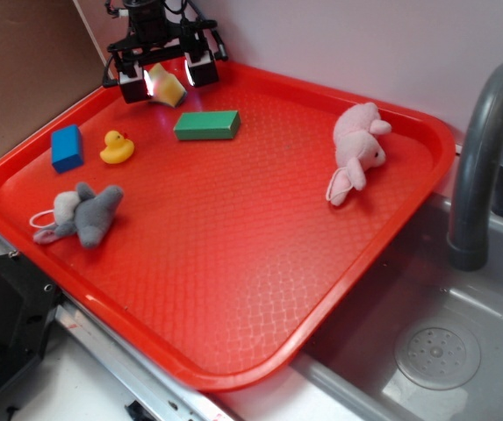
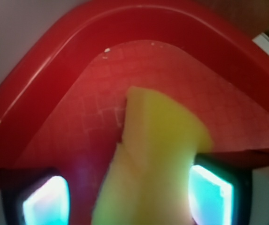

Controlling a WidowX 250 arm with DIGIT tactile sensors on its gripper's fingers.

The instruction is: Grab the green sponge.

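Exterior view shows me the red tray filling most of the frame, with the grey sink and dark faucet at the right edge. On the tray, going down in size: a pink stuffed animal at upper right, a grey stuffed animal at left, the green sponge lying flat in the upper middle, a blue block at far left, a yellow rubber duck just beside it, and a pale yellow wedge in the upper left corner. My gripper hangs over that corner with its fingers spread on either side of the wedge; in the wrist view the yellow wedge fills the space between the two lit pads, and I see a gap on the left side, so I judge the tool released and holding nothing. The sponge sits just right of and below the gripper in the exterior frame, near but apart, and does not show in the wrist view. I judge I am at the approach step, with the grab not yet begun. The next move calls for lifting clear of the wedge, shifting toward the sponge, lining the fingers across its narrow side, then descending.
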